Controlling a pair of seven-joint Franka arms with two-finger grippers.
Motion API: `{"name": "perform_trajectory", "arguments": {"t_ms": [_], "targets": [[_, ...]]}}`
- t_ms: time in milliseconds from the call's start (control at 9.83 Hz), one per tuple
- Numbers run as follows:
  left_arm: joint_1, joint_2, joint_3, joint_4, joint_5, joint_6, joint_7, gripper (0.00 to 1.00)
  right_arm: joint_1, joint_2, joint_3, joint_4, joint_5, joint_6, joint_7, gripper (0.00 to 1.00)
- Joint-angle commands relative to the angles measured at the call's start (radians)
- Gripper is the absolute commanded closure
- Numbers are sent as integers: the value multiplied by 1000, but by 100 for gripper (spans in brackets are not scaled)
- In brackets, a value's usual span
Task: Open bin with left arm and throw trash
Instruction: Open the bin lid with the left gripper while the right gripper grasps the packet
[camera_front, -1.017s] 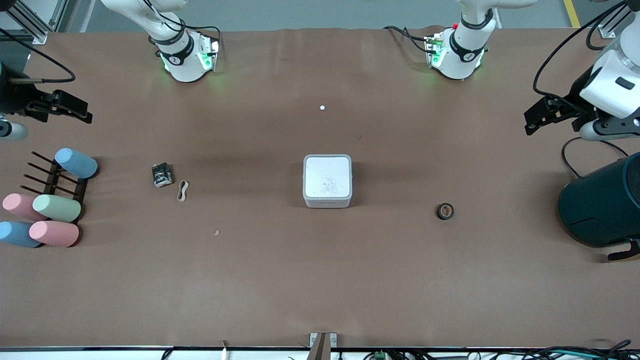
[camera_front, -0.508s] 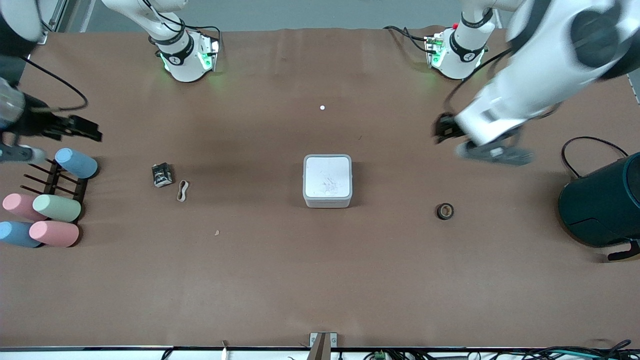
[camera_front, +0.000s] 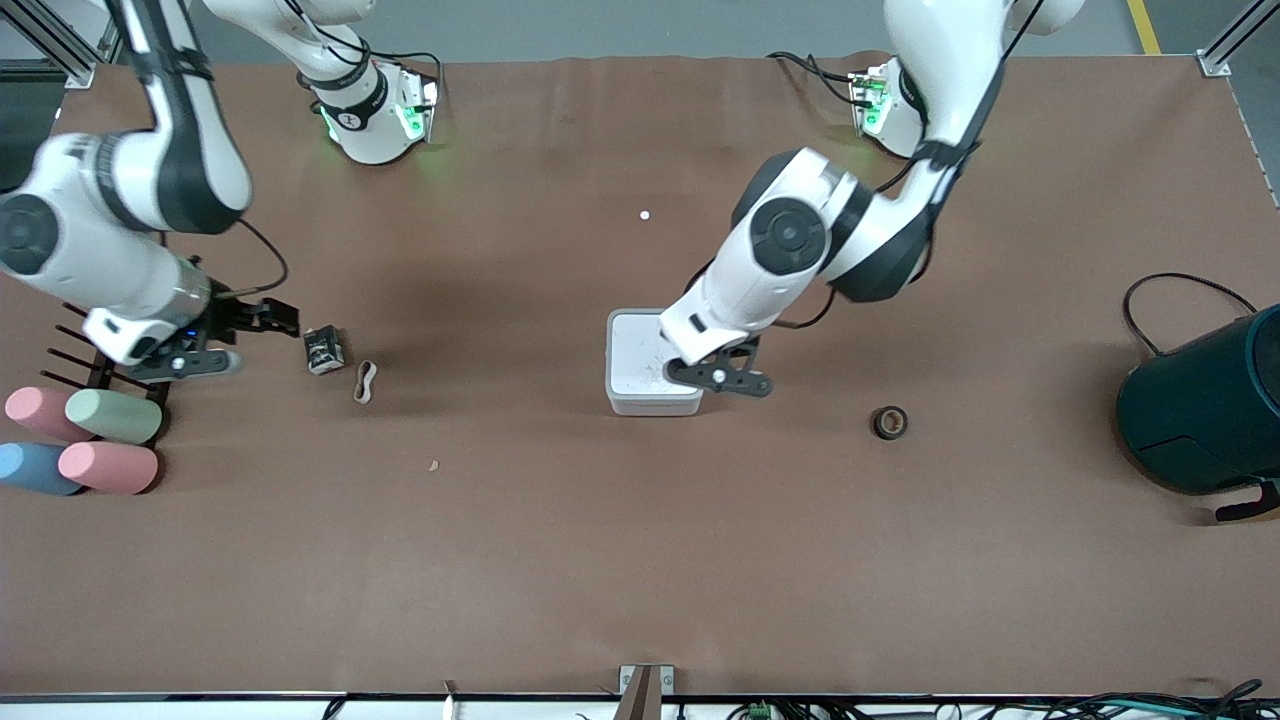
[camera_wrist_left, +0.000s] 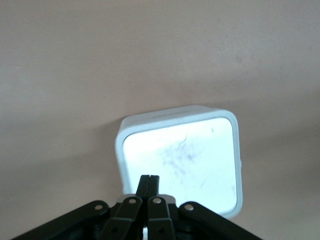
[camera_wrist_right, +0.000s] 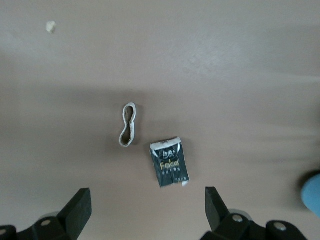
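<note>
One bin (camera_front: 654, 362), lid down, right under the left tool (camera_wrist_left: 148, 184), whose fingers are pressed together. Poking like that could shove it along the tabletop. Right tool (camera_wrist_right: 147, 210), spread wide, hovers above the wrapper (camera_wrist_right: 170, 162).

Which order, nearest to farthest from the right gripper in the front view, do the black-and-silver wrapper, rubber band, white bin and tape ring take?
Measured from the right gripper:
1. Black-and-silver wrapper, just beside its open fingers.
2. Rubber band, next to the wrapper, slightly nearer the camera.
3. White bin, mid-table, under the left gripper.
4. Tape ring, toward the left arm's end.
</note>
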Motion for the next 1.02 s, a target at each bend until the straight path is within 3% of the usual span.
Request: {"name": "perform_trajectory", "arguments": {"t_ms": [0, 203, 407, 610, 814, 915], "targets": [[-36, 79, 10, 43, 9, 49, -33, 100, -31, 11, 5, -80, -1, 115, -75, 0], [-70, 143, 8, 42, 12, 99, -89, 100, -29, 109, 5, -80, -6, 201, -80, 0], [-64, 128, 16, 42, 13, 88, -104, 100, -35, 180, 4, -80, -33, 218, -113, 0], [-12, 12, 60, 60, 73, -119, -87, 100, -44, 229, 4, -78, -35, 229, -118, 0], [114, -25, 54, 60, 156, -222, 88, 100, -58, 265, 4, -89, -35, 226, -118, 0], [183, -27, 54, 41, 156, -236, 203, 99, -64, 265, 4, -92, -35, 226, -118, 6]]}}
